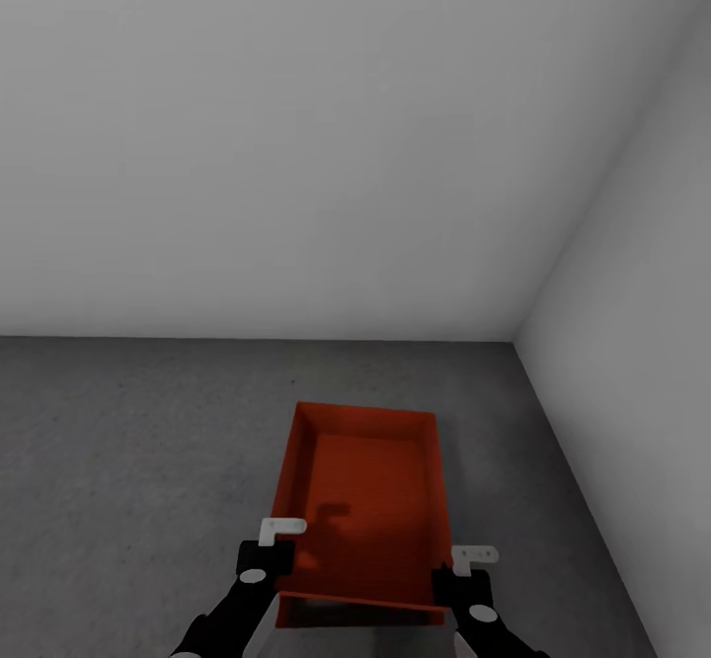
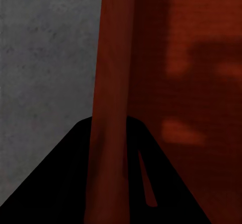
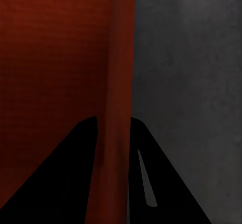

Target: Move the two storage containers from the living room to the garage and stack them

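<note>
an orange-red storage container point(image 1: 363, 500) is held between the two grippers above the floor point(image 1: 128, 460), near the corner of the garage. it is open-topped, with thin walls and a finely ribbed bottom, its long axis running away from the robot. the left gripper point(image 1: 267, 559) is clamped on the container's left wall close to the near end; in the left wrist view that wall point(image 2: 111, 108) runs up between the dark fingers point(image 2: 60, 183). the right gripper point(image 1: 464, 574) pinches the right wall in the same way, and the right wrist view shows the wall point(image 3: 118, 108) passing between its fingers point(image 3: 55, 183). beneath the held container is the other orange-red one, and around lies dark grey, mottled concrete. a plain white wall point(image 1: 296, 144) stands ahead and a second white wall point(image 1: 642, 322) meets it on the right. the floor past the container up to the walls is bare concrete.
</note>
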Robot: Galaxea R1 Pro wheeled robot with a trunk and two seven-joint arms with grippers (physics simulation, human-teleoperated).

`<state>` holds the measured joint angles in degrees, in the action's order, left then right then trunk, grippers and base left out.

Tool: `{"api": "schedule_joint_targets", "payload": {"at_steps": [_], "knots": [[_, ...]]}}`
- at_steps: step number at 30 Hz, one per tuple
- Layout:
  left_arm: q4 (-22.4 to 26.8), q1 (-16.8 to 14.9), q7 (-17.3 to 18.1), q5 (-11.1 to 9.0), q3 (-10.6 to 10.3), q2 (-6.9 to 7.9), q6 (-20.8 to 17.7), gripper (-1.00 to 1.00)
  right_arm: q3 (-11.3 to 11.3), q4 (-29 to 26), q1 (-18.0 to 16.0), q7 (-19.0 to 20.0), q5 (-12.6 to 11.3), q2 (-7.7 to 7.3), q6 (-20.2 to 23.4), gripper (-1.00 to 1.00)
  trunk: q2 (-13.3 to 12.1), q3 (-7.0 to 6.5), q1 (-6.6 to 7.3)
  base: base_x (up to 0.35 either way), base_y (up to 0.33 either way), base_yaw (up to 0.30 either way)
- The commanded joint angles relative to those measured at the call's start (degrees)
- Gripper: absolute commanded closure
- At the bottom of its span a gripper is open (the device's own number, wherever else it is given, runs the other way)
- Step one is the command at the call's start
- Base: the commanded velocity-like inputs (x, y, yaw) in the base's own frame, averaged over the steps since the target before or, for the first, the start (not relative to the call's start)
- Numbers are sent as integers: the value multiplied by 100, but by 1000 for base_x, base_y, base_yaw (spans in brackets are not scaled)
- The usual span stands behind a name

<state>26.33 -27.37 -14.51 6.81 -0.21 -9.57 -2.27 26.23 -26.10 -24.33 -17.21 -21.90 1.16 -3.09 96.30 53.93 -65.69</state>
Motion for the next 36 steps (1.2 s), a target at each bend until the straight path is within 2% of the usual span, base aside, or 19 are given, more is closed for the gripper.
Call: {"api": "schedule_joint_targets", "payload": {"at_steps": [1,19,20,26,36], "knots": [[-6,-5,-43,-514,82,4,-28,100,12,28,-2,-28,-16,-197,-27,100,1,4,-28,0,0,0],[-14,-5,-43,-514,82,4,-20,100,13,21,-2,-28,-16,-195,-27,100,1,4,-28,0,0,0],[-36,4,-36,77,34,25,-7,100,10,37,-2,-55,-50,-3,-28,100,-51,4,0,0,0,0],[-107,4,-33,78,46,28,52,100,6,32,-2,-63,4,-31,-29,100,-51,4,0,0,0,0],[-110,4,-22,100,66,29,60,100,39,28,-2,-79,-36,-33,-34,100,-51,4,0,0,0,0]]}}
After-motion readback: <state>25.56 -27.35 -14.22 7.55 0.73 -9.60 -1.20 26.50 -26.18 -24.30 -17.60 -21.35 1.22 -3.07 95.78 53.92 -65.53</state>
